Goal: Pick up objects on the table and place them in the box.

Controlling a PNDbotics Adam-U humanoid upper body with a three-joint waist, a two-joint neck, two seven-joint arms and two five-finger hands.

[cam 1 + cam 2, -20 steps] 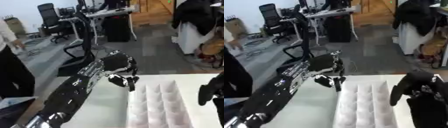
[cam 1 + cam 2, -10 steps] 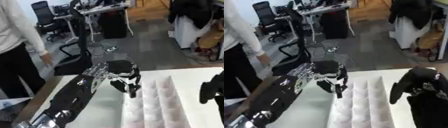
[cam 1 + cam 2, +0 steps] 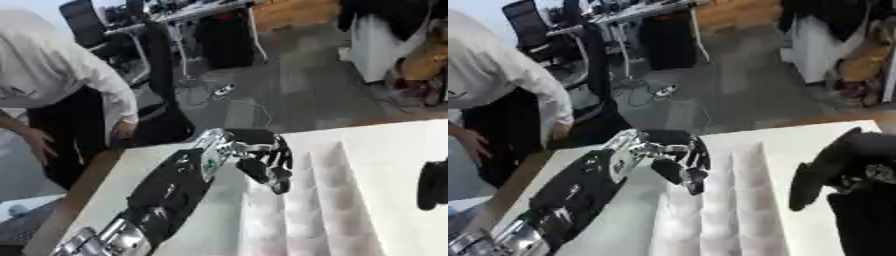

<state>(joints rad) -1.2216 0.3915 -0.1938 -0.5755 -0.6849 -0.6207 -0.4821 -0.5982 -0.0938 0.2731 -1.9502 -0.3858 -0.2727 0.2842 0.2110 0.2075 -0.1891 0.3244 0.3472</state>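
A white box (image 3: 359, 200) with long ridged compartments lies on the white table (image 3: 131, 170), low in the view, just right of the middle. My black left arm runs up from the lower left. Its left hand (image 3: 269, 161) hangs over the box's left edge with fingers pointing down and relaxed, and I see nothing held in them. My right hand (image 3: 840, 167) shows as a dark blurred shape to the right of the box. No loose object shows on the table.
The table's far edge (image 3: 367, 129) is close to the box. Beyond lie grey floor, an office chair (image 3: 87, 25) and desks.
The whole picture has shifted, so the head has moved. My left hand has stayed at the box's left edge, reaching slightly further over it. The right hand holds its place.
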